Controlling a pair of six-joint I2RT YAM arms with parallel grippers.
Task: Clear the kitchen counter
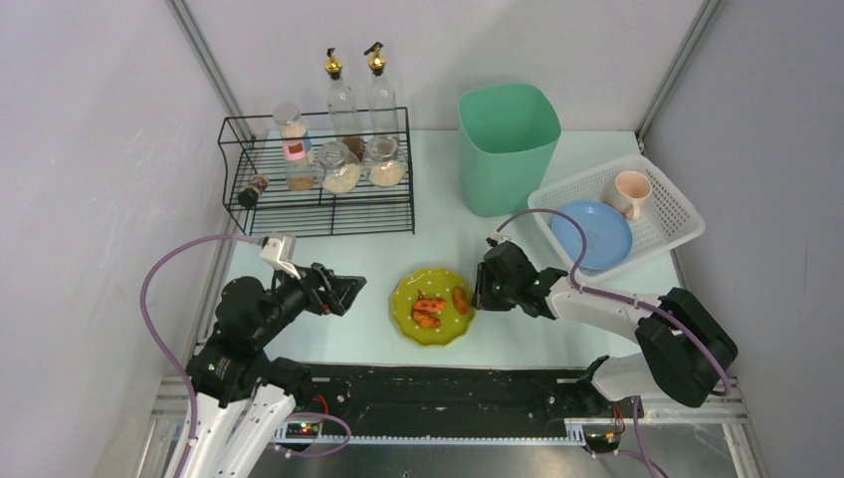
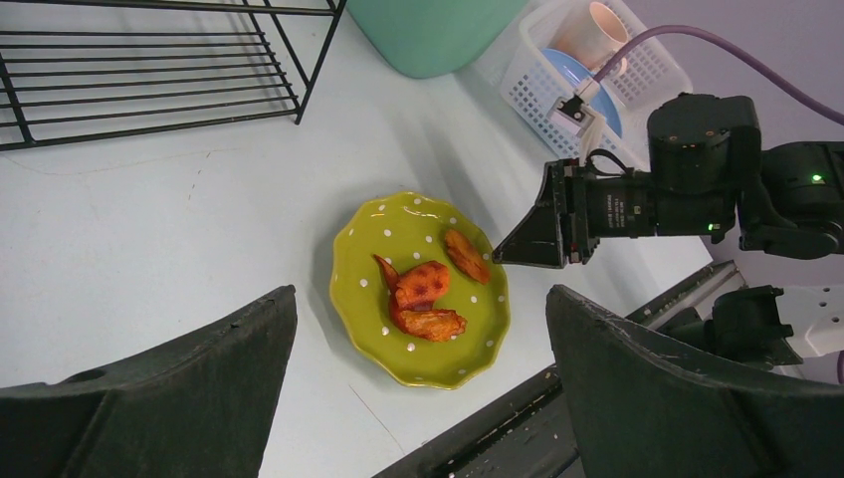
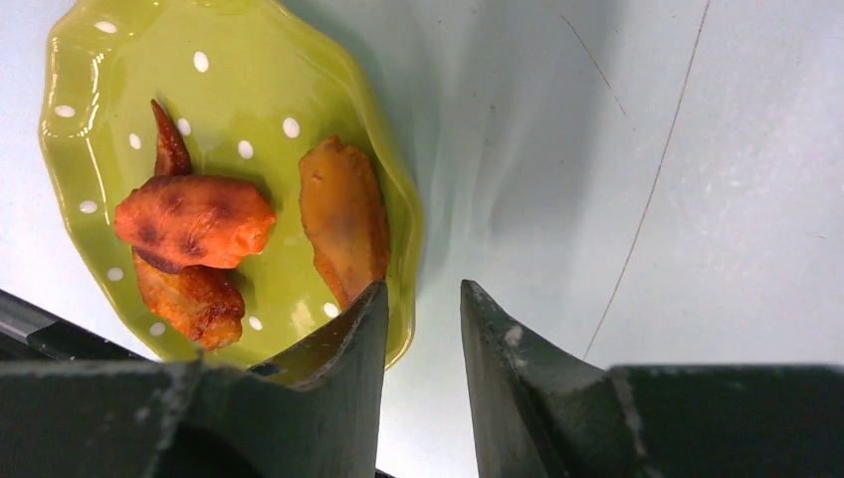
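Your mint-green worktop (image 1: 448, 239) carries a green dotted plate (image 1: 411, 289) of fried chicken wings (image 1: 430, 311) near its front edge. Your right claw (image 3: 423, 299) sits narrowly open astride the plate's right rim. Your left claw (image 1: 344, 292) hangs wide open just left of the plate.

Plain pale grey walls (image 1: 90, 119) on three sides; aluminium posts (image 1: 204, 55) in corners; even light.

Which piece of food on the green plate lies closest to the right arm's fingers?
The paler, golden-brown piece, alone at the plate's rim by those fingers; the two redder pieces overlap farther away.
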